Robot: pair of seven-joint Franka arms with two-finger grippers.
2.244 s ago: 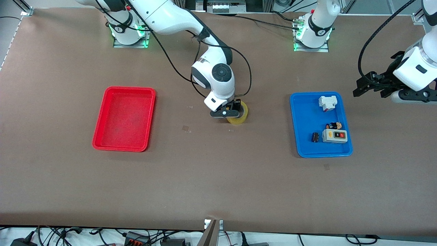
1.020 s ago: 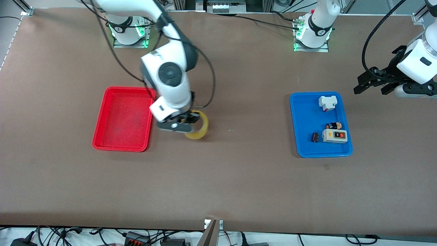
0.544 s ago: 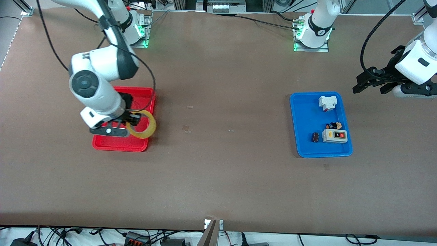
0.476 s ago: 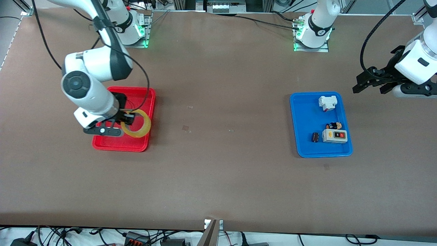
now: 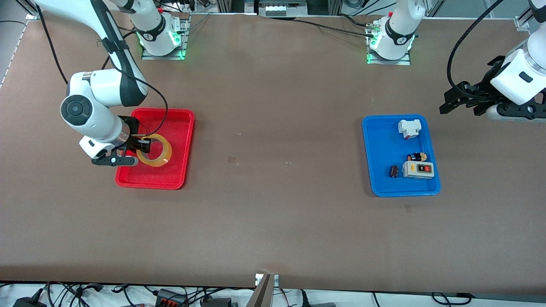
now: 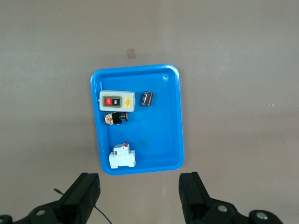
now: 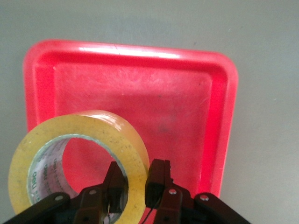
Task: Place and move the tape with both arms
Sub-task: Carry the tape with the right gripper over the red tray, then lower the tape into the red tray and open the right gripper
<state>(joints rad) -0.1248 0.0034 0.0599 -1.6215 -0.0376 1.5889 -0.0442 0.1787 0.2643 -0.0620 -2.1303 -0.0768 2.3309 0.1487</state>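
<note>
Two trays were on the table for you: red tray (image 5: 179, 123) toward the right arm's end, blue tray (image 5: 379, 140) toward the left arm's end, well apart.

Right gripper (image 5: 144, 146) was over the red tray, about halfway along its length. Its fingers (image 7: 158, 179) were pinched on the wall of the tape (image 5: 164, 150), one finger inside the hole, one outside. You had the tape tilted over the tray floor; I couldn't tell whether it touched the floor. Right wrist view showed the same: tape (image 7: 107, 128) clamped between the pads, red tray (image 7: 219, 93) under it.

Left gripper (image 5: 458, 100) hung over bare table past the blue tray, at the left arm's end, waiting. Its fingers (image 6: 84, 193) were spread wide, nothing between them.

Blue tray (image 6: 173, 135) held four items: grey switch box (image 5: 418, 169), small black cylinder (image 5: 393, 171) beside it, white block (image 5: 409, 128) farther from the front camera, and a small dark-and-orange part (image 5: 417, 156) between block and switch box.
</note>
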